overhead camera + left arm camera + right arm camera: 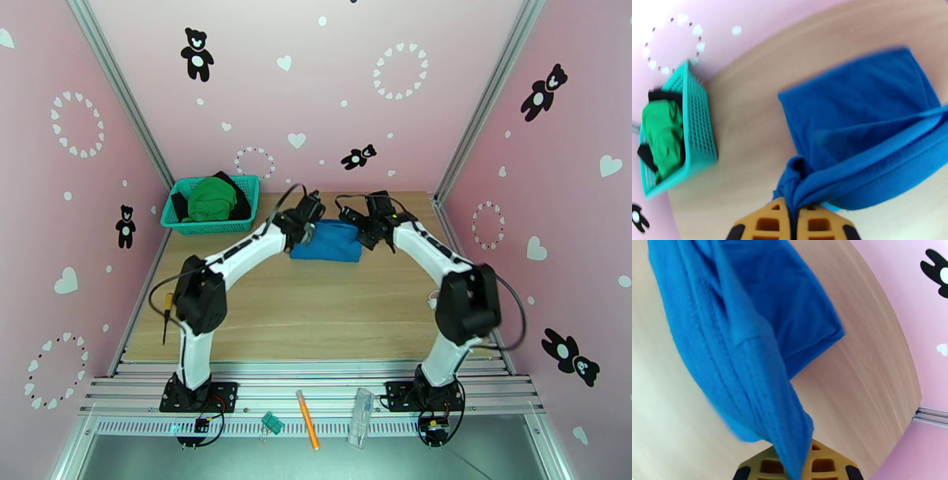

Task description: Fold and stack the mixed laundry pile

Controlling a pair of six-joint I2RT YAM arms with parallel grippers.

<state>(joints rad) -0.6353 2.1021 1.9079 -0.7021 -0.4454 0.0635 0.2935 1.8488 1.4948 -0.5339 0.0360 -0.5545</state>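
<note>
Pink walls dotted with black bears and white hearts are closing in a wooden worktop (316,308). The medium-blue shirt (328,241) is lying on it as a folded bundle directly between the two pairs of jaws. Its long axis is running straight across from the left jaws to the right jaws, with one short end pointing at each.

The left jaws are pressing together on a bunched corner of the shirt (861,118). In the left wrist view the cloth is gathering into a tight knot between the orange fingers (766,223), and a thick band of it is stretching away from them above the flatter part resting on the wood.

The right jaws are likewise clamping the opposite end. A long ridged fold of the shirt (750,319) is hanging down into the slit between their fingers (825,465), while the rest is spreading out beyond them on the worktop.

Beyond the left jaws and off to their left (well apart from the shirt), a teal mesh basket (205,226) is sitting against the back wall. It is holding the bright green garment (212,199), which is heaped over the black garment (239,205).
</note>
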